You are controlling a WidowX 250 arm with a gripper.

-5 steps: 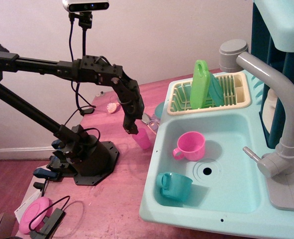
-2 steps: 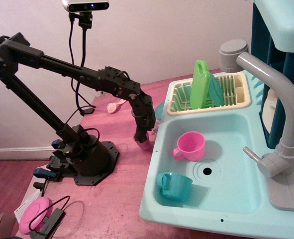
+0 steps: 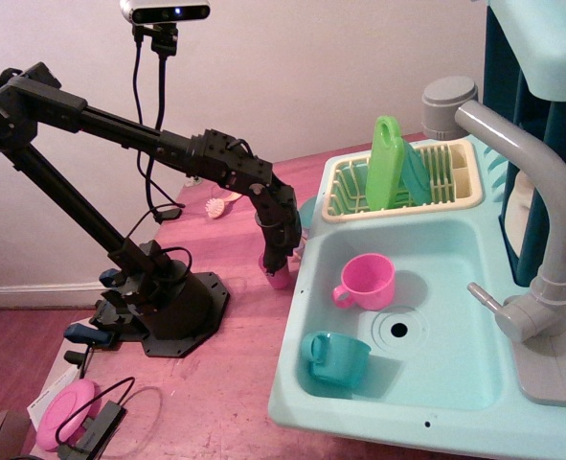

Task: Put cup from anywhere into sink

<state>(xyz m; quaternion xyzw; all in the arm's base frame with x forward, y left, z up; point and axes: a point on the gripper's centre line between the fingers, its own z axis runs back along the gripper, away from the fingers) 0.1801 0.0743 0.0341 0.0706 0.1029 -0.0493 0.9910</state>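
The small pink cup (image 3: 281,280) stands upright on the pink table just left of the light-turquoise sink (image 3: 455,251). My gripper (image 3: 275,266) points straight down onto the cup and hides its top; only the cup's lower part shows. The fingers sit at the cup's rim, and their hold is too small and dark to make out. The sink basin has a round drain hole (image 3: 398,329), a grey faucet (image 3: 541,192) and a cream dish rack (image 3: 455,187).
A pink mug with a handle (image 3: 366,281) and a teal mug (image 3: 337,357) lie in the basin. A green board (image 3: 386,163) stands in the rack. My arm's black base (image 3: 163,302) is at the left. A small brush (image 3: 218,205) and a pink disc (image 3: 62,410) lie on the table.
My gripper moved right and down from beside the cup to directly over it. In the last half second it barely shifted. The cup has stayed in place.
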